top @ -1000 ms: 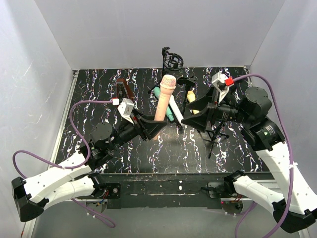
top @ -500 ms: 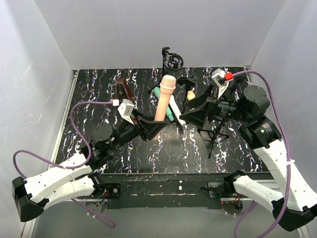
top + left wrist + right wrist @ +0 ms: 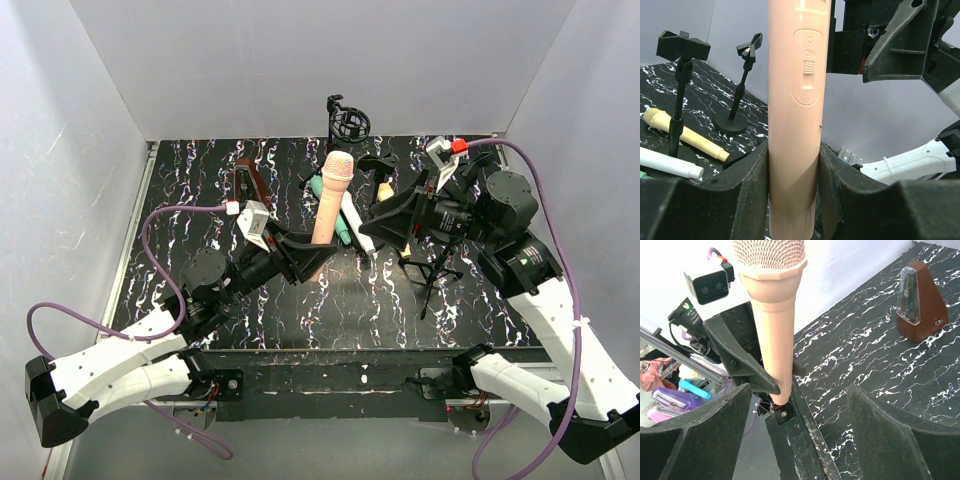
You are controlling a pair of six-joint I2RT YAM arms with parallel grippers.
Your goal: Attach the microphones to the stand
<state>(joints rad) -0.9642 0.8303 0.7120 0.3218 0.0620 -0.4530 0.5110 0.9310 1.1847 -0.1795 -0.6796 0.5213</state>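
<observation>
Upright in the left gripper (image 3: 303, 260), the peach microphone (image 3: 330, 205) is clamped near its lower end, mesh head up, above the marbled table (image 3: 200, 180). Just to its right, the right gripper (image 3: 385, 225) gapes wide, facing the microphone without touching it. A tripod stand (image 3: 435, 272) sits under the right arm, near a yellow microphone (image 3: 385, 190) lying flat

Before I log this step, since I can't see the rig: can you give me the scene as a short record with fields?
left gripper: shut on pink microphone, held upright
right gripper: open, facing the pink microphone, not touching it
lying on table: yellow microphone, white microphone
clip stand: upright, empty
metronome: standing on table, apart from both arms
</observation>
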